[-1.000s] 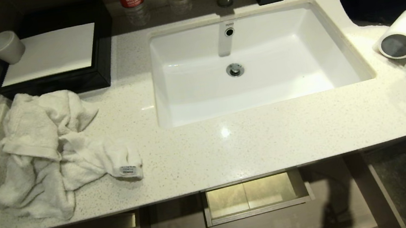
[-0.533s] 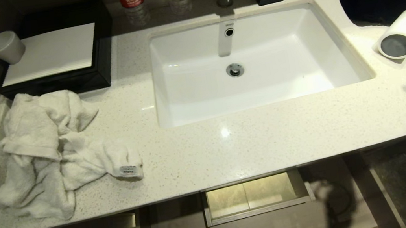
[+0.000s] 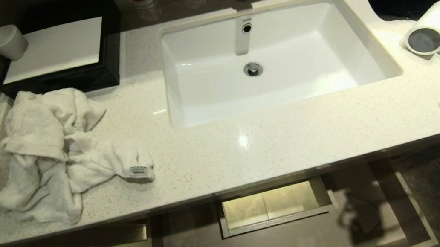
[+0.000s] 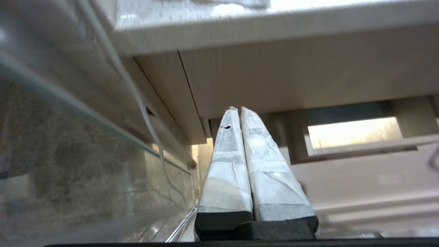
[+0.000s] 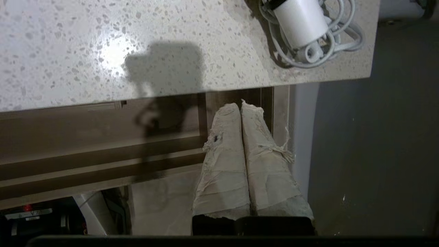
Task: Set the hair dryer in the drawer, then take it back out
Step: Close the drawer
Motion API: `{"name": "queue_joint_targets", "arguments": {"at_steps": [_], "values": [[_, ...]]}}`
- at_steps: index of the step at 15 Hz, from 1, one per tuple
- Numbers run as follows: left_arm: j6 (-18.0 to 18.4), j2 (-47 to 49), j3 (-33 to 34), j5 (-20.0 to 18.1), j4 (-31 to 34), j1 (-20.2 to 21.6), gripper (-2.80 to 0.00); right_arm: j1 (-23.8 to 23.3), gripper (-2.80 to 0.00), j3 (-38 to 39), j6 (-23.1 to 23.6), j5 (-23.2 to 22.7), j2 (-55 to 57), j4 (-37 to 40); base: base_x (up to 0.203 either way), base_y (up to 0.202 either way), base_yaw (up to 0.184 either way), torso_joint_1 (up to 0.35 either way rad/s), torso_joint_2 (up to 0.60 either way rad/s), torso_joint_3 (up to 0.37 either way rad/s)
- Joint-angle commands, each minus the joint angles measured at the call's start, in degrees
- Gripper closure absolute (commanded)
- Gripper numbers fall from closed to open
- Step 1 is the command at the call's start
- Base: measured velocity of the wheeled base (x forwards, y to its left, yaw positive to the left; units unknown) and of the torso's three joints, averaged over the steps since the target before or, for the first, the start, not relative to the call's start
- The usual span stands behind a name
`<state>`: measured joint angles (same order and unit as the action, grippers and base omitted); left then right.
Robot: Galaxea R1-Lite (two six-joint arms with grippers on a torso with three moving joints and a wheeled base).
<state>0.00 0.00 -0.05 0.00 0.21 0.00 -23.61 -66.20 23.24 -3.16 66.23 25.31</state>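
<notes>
One hair dryer (image 3: 434,28), perhaps newly released.

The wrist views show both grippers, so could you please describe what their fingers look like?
The left gripper has two long tapering fingers wrapped in whitish cloth tape, with a small dark mark near one tip, on a black base. The right gripper is built the same, but its wrapping is greyer, frayed and wrinkled, with loose threads along the fingers.

Hair dryer (image 3: 434,28) on countertop (image 3: 291,139) right of sink (image 3: 271,60), towel (image 3: 56,151) left.
</notes>
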Motion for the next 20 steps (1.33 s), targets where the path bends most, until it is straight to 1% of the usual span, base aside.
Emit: {"name": "queue_joint_targets", "arguments": {"at_steps": [1,5,7,9,12,14,16,17,20], "values": [[0.0,0.0,0.0,0.0,0.0,0.0,0.00,0.1,0.00,0.2,0.1,0.0,-0.6,-0.2,0.000,0.000,0.000,-0.332,0.12,-0.178],[0.0,-0.1,0.0,0.0,0.0,0.0,0.00,0.1,0.00,2.4,0.1,0.0,-2.8,-1.0,0.000,0.000,0.000,-0.321,0.11,-0.204],[0.0,0.0,0.0,0.0,0.1,0.0,0.00,0.1,0.00,7.5,0.1,0.0,-7.0,-3.6,0.000,0.000,0.000,-0.300,0.07,-0.225],[0.0,0.0,0.0,0.0,0.0,0.0,0.00,0.1,0.00,9.1,0.2,0.0,-8.3,-4.9,0.000,0.000,0.000,-0.291,0.04,-0.241],[0.0,-0.1,0.0,0.0,0.0,0.0,0.00,0.1,0.00,13.4,0.3,0.1,-13.2,-6.2,0.000,0.000,0.000,-0.273,0.01,-0.261],[0.0,-0.1,0.0,0.0,0.0,0.0,0.00,0.1,0.00,12.9,0.3,0.1,-13.1,-6.3,0.000,0.000,0.000,-0.257,-0.01,-0.271],[0.0,-0.1,0.0,0.0,0.0,0.0,0.00,0.1,0.00,13.2,2.1,0.0,-12.9,-7.3,0.000,0.000,0.000,-0.239,-0.05,-0.292],[0.0,0.0,0.0,0.0,0.0,0.0,0.00,0.1,0.00,12.9,2.1,0.1,-12.3,-8.6,0.000,0.000,0.000,-0.230,-0.07,-0.302],[0.0,-0.1,0.0,0.0,0.0,0.0,0.00,0.1,0.00,12.9,2.2,-0.1,-11.4,-9.2,0.000,0.000,0.000,-0.209,-0.10,-0.308]]}}
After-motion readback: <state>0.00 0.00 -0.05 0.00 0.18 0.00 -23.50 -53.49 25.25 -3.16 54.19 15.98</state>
